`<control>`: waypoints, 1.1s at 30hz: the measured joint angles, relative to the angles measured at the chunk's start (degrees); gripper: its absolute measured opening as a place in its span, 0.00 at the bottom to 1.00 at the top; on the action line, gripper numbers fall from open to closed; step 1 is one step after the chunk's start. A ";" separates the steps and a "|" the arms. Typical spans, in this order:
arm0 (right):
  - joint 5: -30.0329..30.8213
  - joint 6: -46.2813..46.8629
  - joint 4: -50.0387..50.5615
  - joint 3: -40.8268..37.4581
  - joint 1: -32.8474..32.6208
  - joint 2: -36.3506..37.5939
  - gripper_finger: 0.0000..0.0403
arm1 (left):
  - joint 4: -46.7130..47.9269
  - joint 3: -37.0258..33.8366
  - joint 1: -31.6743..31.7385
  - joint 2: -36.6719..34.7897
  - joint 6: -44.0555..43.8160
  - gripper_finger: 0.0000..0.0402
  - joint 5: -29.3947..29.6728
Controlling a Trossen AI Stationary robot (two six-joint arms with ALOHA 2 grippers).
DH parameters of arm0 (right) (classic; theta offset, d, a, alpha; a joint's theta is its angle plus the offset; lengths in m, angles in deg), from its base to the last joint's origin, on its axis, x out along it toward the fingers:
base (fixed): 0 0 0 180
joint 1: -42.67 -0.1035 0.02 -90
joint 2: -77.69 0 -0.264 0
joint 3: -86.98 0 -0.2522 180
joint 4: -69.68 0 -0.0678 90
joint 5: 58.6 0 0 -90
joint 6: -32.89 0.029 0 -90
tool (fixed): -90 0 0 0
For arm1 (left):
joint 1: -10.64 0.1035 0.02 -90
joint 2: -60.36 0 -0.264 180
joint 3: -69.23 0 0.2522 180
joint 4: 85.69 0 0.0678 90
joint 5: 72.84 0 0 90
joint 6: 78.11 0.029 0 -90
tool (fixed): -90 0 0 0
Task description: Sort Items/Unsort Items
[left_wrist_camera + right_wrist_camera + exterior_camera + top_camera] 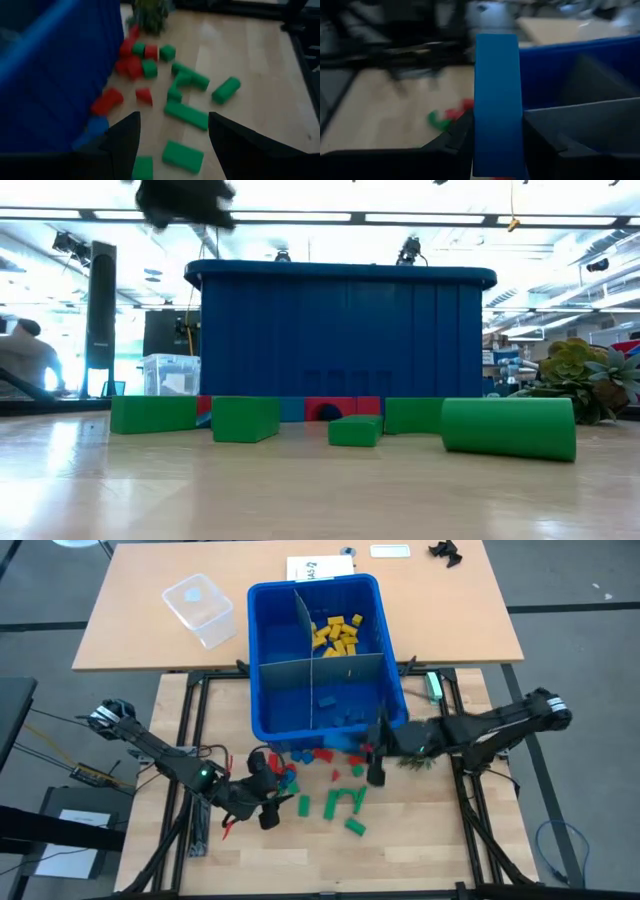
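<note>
- The right gripper (495,140) pinched a long blue rectangular toy block (497,100) at the near wall of the large blue plastic bin (268,660).
- The left gripper (172,137) hung spread above green plastic blocks (187,115) and red plastic blocks (131,65), scattered at the bin's 6 o'clock side.
- Yellow plastic blocks (337,634) lay in the bin's 1 o'clock compartment.

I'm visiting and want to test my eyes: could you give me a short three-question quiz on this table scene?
1. Which colour of blocks fills the far right compartment of the blue bin?
2. True or false: the right gripper holds a long blue block.
3. The left gripper is: A) open above the table, B) inside the bin.

Key: 1. Yellow, see the yellow blocks. 2. True. 3. A, over the green blocks.
</note>
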 joint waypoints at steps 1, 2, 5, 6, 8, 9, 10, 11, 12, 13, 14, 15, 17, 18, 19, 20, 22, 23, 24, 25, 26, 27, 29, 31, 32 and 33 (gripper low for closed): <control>1.19 -0.77 -0.06 0.00 1.22 0.95 0.32 | 1.24 1.62 0.00 -0.01 1.36 0.60 0.24; 2.49 -1.49 -0.13 0.02 2.67 1.84 0.32 | 2.60 3.24 0.00 -0.01 2.75 0.60 1.17; 6.13 -4.05 -0.14 0.04 7.92 3.02 0.32 | 6.63 7.45 0.04 -0.02 7.71 0.60 6.85; 7.34 -4.90 -0.11 0.04 9.78 3.02 0.32 | 7.35 8.36 0.26 -0.03 9.24 0.60 8.91; 8.00 -6.51 -0.14 -0.02 13.70 2.49 0.32 | 8.81 9.56 1.02 -0.03 11.78 0.60 12.77; 7.98 -6.85 -0.28 -0.23 15.51 2.05 0.32 | 9.10 10.01 1.60 -0.03 12.50 0.60 13.82; 7.87 -6.86 -0.11 -0.54 17.01 1.49 0.32 | 9.02 10.37 2.16 -0.03 13.38 0.60 14.02; 7.17 -6.89 0.07 -0.84 18.36 0.75 0.32 | 8.94 10.55 2.70 -0.03 13.57 0.60 13.92; 6.42 -6.87 0.11 -1.04 19.45 0.06 0.32 | 8.80 10.56 3.21 -0.03 13.62 0.60 13.29; 6.21 -6.62 0.34 -1.07 20.24 -0.58 0.32 | 8.82 10.44 3.70 -0.01 13.54 0.60 12.14; 6.12 -6.48 0.75 -1.07 20.80 -1.19 0.34 | 8.79 10.09 4.11 0.06 13.20 0.60 10.98; 6.13 -6.45 1.05 -1.07 21.13 -1.60 0.39 | 8.84 9.56 4.36 0.09 12.39 0.60 10.07; 6.16 -6.54 1.51 -1.07 21.15 -2.21 0.53 | 9.03 8.45 4.63 0.14 10.69 0.60 8.75; 6.10 -6.53 1.75 -1.07 20.86 -2.25 0.60 | 9.11 7.99 4.63 0.14 9.78 0.60 8.25; 6.08 -6.49 2.35 -0.85 20.33 -2.23 0.67 | 9.23 7.56 4.66 0.14 8.69 0.60 7.59; 6.04 -6.46 2.82 -0.56 19.65 -2.04 0.72 | 9.63 7.16 4.66 0.14 7.35 0.60 6.77; 6.04 -5.26 3.43 0.05 17.53 -1.55 0.81 | 10.69 6.16 4.63 0.14 4.54 0.60 3.09; 6.03 -4.08 3.21 0.27 16.20 -1.22 0.84 | 10.62 5.51 4.62 0.14 3.08 0.60 0.82; 5.99 -2.96 3.04 0.35 14.79 -0.96 0.86 | 10.54 4.83 4.55 0.14 1.56 0.60 -1.17; 5.74 -1.91 2.94 0.35 13.28 -0.83 0.88 | 10.56 4.16 4.52 0.14 -0.03 0.60 -2.89; 5.21 -0.87 2.90 0.35 11.67 -0.81 0.88 | 10.44 3.54 4.52 0.14 -1.31 0.60 -4.50; 4.77 0.20 2.99 0.35 10.04 -0.88 0.89 | 10.27 2.82 4.52 0.14 -2.50 0.60 -6.04; 3.17 2.15 2.49 0.16 6.75 -1.49 0.88 | 9.96 1.13 4.50 0.14 -4.93 0.60 -8.28; 1.86 3.74 1.47 -0.63 3.67 -2.69 0.86 | 9.32 -0.58 4.52 0.17 -7.43 0.59 -9.05; 1.45 4.58 0.92 -1.10 2.12 -3.67 0.85 | 9.20 -1.30 4.52 0.17 -8.50 0.59 -9.10; 0.90 5.24 0.30 -1.52 0.70 -4.71 0.84 | 9.11 -2.06 4.52 0.17 -9.48 0.59 -9.12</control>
